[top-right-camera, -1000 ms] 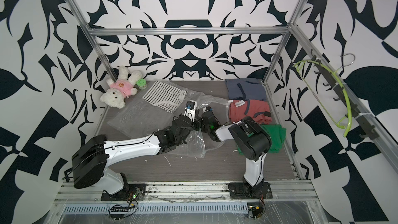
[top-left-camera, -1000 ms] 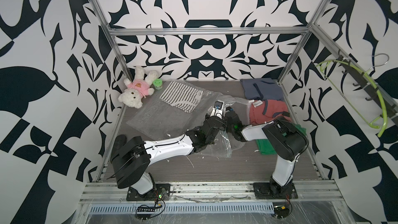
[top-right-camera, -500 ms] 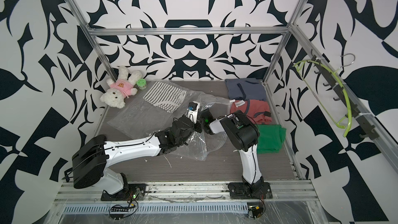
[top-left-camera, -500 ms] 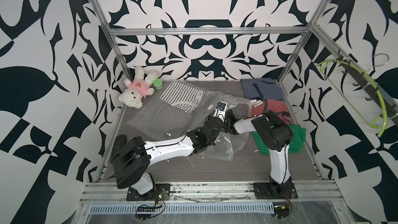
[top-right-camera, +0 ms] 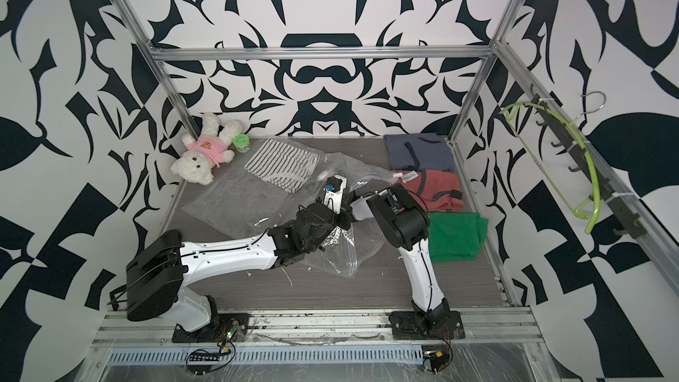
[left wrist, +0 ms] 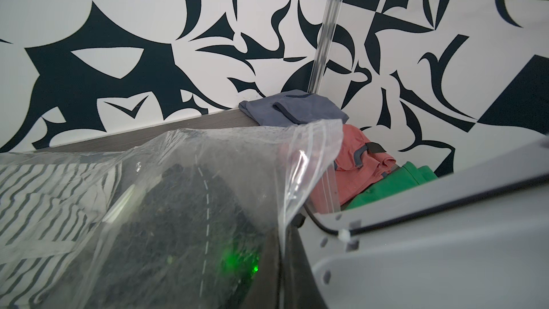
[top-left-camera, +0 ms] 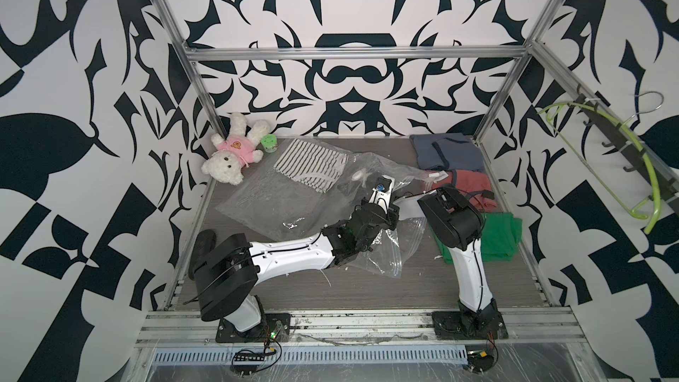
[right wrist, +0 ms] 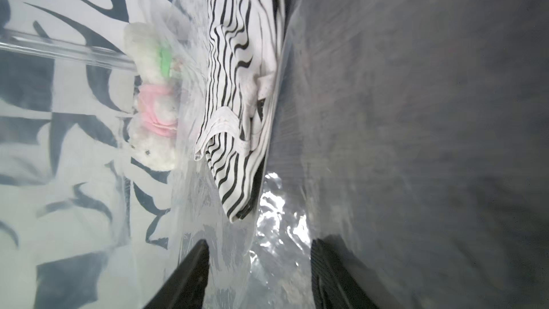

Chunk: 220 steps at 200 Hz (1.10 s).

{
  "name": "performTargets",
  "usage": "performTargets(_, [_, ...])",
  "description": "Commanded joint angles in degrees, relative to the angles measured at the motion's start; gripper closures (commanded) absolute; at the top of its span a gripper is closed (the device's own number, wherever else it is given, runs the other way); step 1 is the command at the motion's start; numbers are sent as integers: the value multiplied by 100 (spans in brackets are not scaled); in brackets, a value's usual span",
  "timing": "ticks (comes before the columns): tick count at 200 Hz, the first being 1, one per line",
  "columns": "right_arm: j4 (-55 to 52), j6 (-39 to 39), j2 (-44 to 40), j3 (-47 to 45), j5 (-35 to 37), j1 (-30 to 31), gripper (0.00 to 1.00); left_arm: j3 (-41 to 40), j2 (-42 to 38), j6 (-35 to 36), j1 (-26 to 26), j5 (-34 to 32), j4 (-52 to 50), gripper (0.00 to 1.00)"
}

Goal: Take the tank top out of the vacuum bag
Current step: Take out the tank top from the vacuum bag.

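Observation:
The clear vacuum bag (top-left-camera: 294,211) lies across the table, its white valve (top-left-camera: 358,176) near the middle. The black-and-white striped tank top (top-left-camera: 308,165) sits inside it at the far end. My left gripper (top-left-camera: 382,187) is shut on the bag's upper layer at the zip-seal mouth (left wrist: 309,156), holding it raised. My right forearm (top-left-camera: 408,202) reaches into that mouth; the plastic and the left wrist hide its gripper in both top views. In the right wrist view my right gripper (right wrist: 258,263) is open inside the bag, a short way from the tank top (right wrist: 237,99), with only plastic between its fingers.
A white teddy bear (top-left-camera: 231,154) and a small green jar (top-left-camera: 269,141) lie at the far left corner. Folded blue (top-left-camera: 446,152), red (top-left-camera: 466,187) and green (top-left-camera: 496,233) garments line the right side. A green hanger (top-left-camera: 595,141) hangs on the right wall.
My right arm has swung its elbow in towards the bag and pushed its forearm deeper into the mouth, jaws slightly wider. The left gripper keeps holding the bag up.

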Motion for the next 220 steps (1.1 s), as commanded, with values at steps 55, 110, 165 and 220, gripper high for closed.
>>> performTargets(55, [-444,209,633,562,383,56,41,76,-32,39,-86,-32,384,100])
performTargets(110, [-761,354,977,1158,470,65,41,58,-6,-3,-94,-3,392,100])
performTargets(165, [-860,641,1286,1495,527,157,41,75,29,-1,-95,-22,396,100])
performTargets(220, [-666,686,1359,1584,725,301,41,121,40,7,-104,94,416,100])
